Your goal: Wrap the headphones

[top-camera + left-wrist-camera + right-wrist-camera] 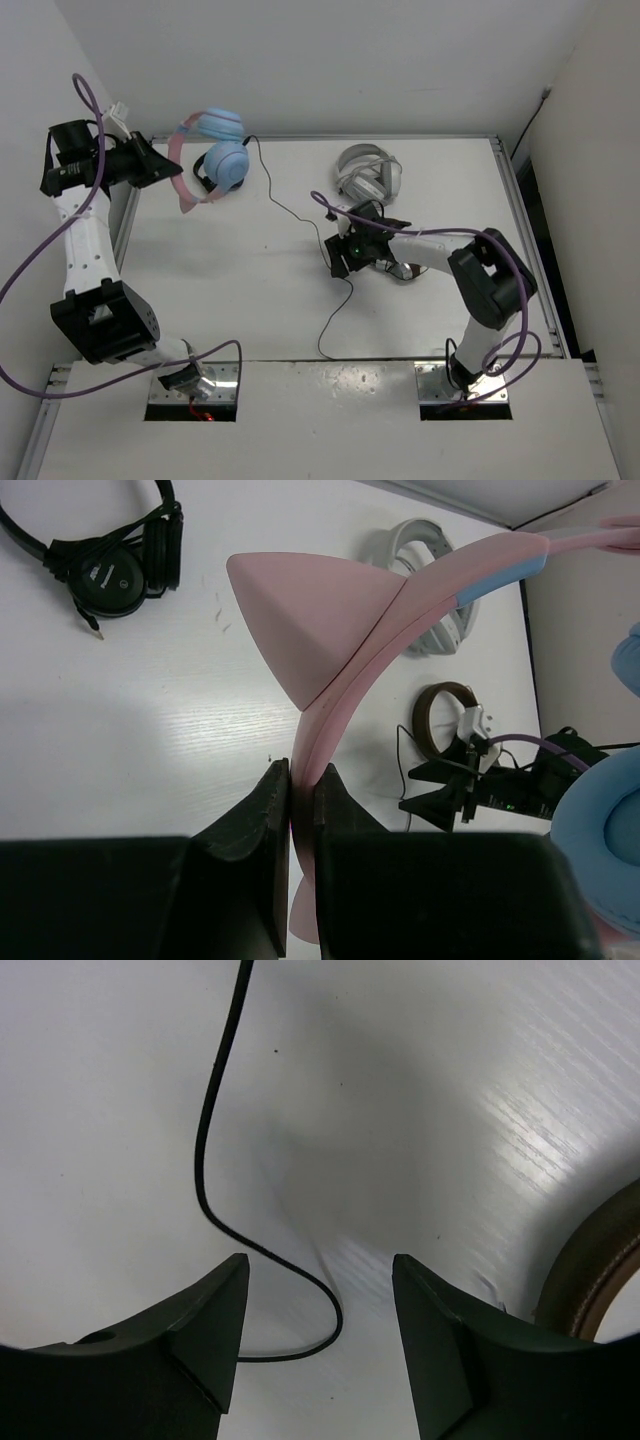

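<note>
The headphones (pixel 226 152) have light-blue ear cups and a pink headband (pixel 340 695) with a pink cat ear. They hang in the air at the back left. My left gripper (pixel 163 172) is shut on the headband; the left wrist view shows the band pinched between the fingers (pixel 268 810). A blue ear cup (pixel 600 850) shows at the right of that view. The thin black cable (pixel 350 285) runs down onto the table and toward the front. My right gripper (pixel 340 256) is open just above the table, with a loop of the cable (pixel 212 1110) lying between its jaws, untouched.
A white-grey pair of headphones (pixel 368 172) lies at the back centre. A brown pair (pixel 445 720) lies by the right gripper, its rim at the right wrist view's edge (pixel 600 1260). A small black pair (pixel 100 565) lies on the table. Walls stand close at left and right.
</note>
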Controlling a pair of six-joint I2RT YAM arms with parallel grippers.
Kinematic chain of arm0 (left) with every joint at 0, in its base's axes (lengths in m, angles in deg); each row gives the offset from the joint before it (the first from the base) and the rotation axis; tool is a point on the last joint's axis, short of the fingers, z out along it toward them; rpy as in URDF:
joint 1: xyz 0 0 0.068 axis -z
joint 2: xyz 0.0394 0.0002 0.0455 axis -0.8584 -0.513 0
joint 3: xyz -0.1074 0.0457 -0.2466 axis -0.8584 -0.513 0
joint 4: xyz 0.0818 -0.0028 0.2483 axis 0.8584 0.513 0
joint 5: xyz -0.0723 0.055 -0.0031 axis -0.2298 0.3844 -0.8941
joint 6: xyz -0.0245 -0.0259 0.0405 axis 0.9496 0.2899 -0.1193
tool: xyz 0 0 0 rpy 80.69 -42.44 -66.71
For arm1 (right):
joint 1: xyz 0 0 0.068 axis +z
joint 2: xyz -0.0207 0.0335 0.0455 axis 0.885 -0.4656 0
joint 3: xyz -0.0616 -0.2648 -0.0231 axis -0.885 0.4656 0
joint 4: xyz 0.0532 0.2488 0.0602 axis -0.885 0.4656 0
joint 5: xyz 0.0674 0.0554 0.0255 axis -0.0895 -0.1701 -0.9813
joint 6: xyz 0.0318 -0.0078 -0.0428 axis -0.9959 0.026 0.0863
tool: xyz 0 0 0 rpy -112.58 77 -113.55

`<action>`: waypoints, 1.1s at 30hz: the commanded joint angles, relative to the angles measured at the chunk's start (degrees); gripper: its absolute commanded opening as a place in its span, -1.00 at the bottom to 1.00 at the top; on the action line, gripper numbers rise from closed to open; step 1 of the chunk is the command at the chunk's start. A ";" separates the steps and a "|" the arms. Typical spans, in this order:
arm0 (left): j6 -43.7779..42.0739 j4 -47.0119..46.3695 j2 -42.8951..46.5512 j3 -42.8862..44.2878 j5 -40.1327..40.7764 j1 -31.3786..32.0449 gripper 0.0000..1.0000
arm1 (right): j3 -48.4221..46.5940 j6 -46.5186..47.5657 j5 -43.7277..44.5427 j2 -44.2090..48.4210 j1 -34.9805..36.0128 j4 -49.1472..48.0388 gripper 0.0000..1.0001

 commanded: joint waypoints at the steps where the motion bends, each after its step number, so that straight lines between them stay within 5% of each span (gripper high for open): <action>1: 3.14 -2.14 0.60 2.98 -5.22 -0.95 -1.00 | -3.70 -0.72 1.09 -1.18 0.48 -1.13 0.17; 15: 5.43 -2.14 -1.24 0.44 -11.63 -2.00 -1.00 | -5.37 -0.11 1.09 -3.99 2.15 -6.40 -0.26; 17: 5.43 -2.14 -1.25 0.44 -11.64 -2.01 -1.00 | -5.37 -0.10 0.48 -3.99 2.15 -6.40 -0.73; 19: 5.43 -2.14 -1.25 -0.09 -11.64 -2.53 -1.00 | -5.37 -0.10 0.47 -3.99 2.68 -6.40 -0.97; 33: 5.43 -2.14 -2.30 -2.90 -11.46 -3.06 -1.00 | -1.60 2.62 -0.93 1.54 3.73 -10.97 -1.00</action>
